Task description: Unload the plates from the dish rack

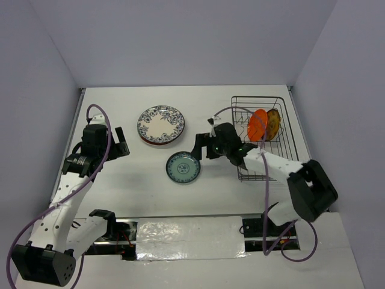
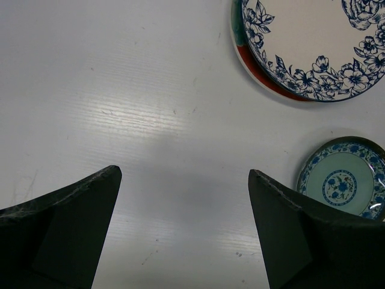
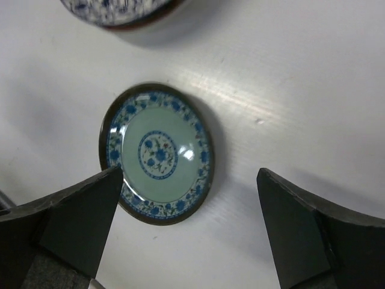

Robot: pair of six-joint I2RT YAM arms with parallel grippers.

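Observation:
The dark wire dish rack (image 1: 283, 129) stands at the right. A yellow-orange patterned plate (image 1: 274, 122) stands upright in it, with a bright orange round piece (image 1: 258, 124) beside it. The white plate with the blue floral rim (image 1: 160, 123) lies on top of a stack on the table. It also shows in the left wrist view (image 2: 313, 42), over a teal-and-red plate (image 2: 248, 59). The small teal plate (image 1: 183, 167) lies flat in front of the stack. My right gripper (image 1: 201, 143) is open and empty, and hovers just right of that plate (image 3: 157, 153). My left gripper (image 1: 122, 142) is open and empty over bare table.
Grey walls close in the white table on three sides. The stack's edge shows at the top of the right wrist view (image 3: 114, 9). The small teal plate shows at the right of the left wrist view (image 2: 343, 180). A purple cable runs along each arm.

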